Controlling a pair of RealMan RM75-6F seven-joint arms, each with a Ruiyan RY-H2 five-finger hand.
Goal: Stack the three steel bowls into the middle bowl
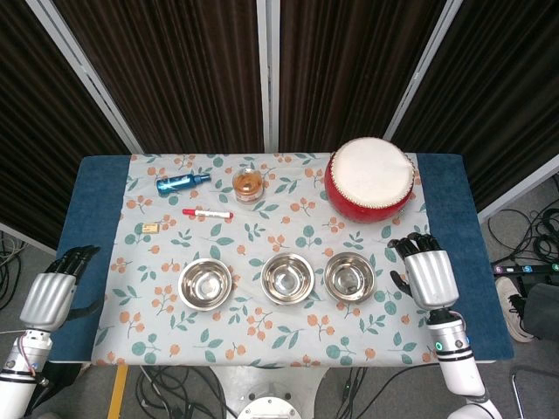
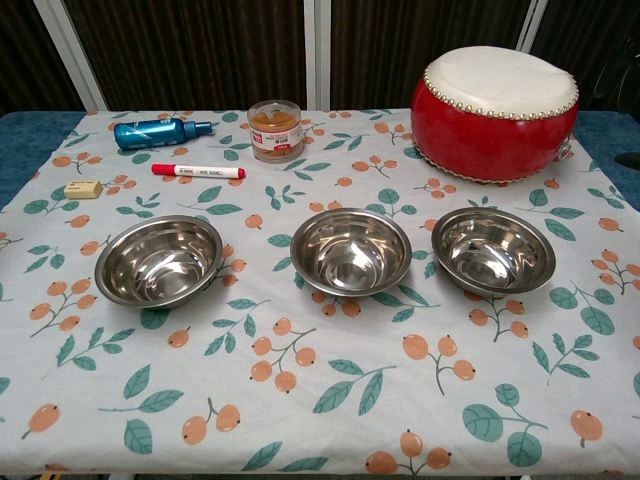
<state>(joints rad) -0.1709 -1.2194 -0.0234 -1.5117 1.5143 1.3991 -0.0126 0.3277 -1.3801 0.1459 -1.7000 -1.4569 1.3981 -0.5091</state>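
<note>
1. Three steel bowls stand in a row on the near half of the table (image 1: 92, 183), all upright and apart: the left bowl (image 1: 206, 284), the middle bowl (image 1: 287, 278) and the right bowl (image 1: 349, 277), with bare floral cloth (image 1: 262, 336) between each pair.
2. The cloth in front of the row runs bare to the near edge.
3. Behind the row lie a red marker (image 1: 207, 213), a blue bottle (image 1: 182, 182), a jar (image 1: 248, 184) and a small eraser (image 1: 150, 227); a red drum (image 1: 370, 180) sits just behind the right bowl.
4. The left hand (image 1: 54, 292) hangs off the table's left edge, holding nothing, fingers loosely extended.
5. The right hand (image 1: 425, 271) hovers just beside the right bowl, empty, fingers apart.
6. Only the head view shows the hands; the chest view shows the bowl interiors up close.
</note>
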